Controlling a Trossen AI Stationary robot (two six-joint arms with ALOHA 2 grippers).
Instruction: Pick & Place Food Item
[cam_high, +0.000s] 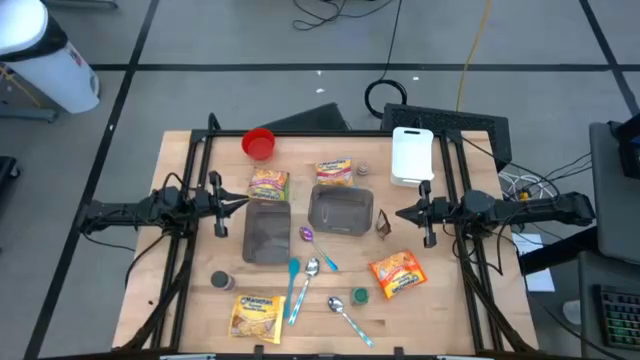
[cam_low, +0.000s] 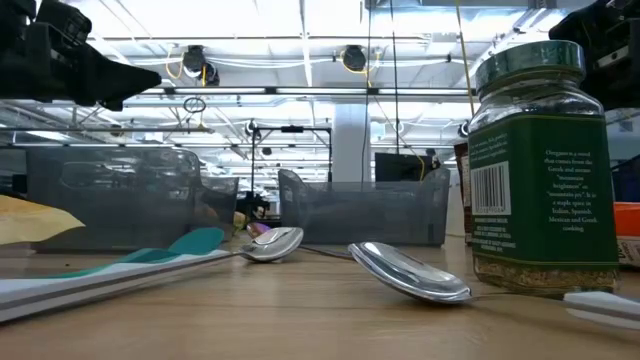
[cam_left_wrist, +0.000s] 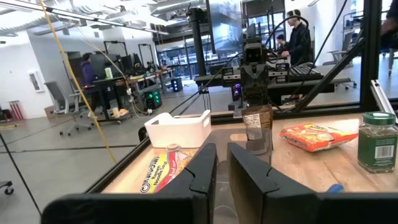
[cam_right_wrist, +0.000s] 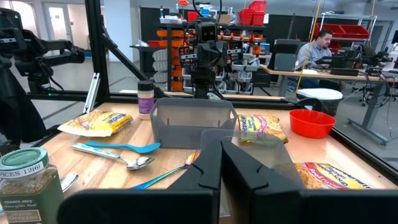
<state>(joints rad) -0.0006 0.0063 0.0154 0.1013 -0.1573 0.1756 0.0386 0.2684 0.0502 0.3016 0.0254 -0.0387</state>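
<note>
- The left gripper hovered at the table's nine o'clock side, just left of the dark bins, its fingers nearly together with only a slim gap and nothing between them.
- The right gripper hung at the three o'clock side, its fingers pressed together and empty; a small brown packet stood on the table just ahead of its tips.
- Two dark grey bins sat side by side at the centre of the wooden table: the left bin and the right bin.
- Four noodle packets lay around them: a yellow-green one at eleven o'clock touching the left bin's far edge, an orange-edged one at twelve o'clock, an orange one at four o'clock, and a yellow one at seven o'clock near the front edge.
- A red bowl rested near the far edge at eleven o'clock, and a white container at one o'clock.
- Spoons were scattered in front of the bins: a teal-handled spoon, a metal spoon beside it, an iridescent spoon and another metal spoon nearer the front.
- A green-lidded spice jar stood upright at five o'clock, and a dark-lidded jar at eight o'clock.
- People sat at desks in the room beyond.
</note>
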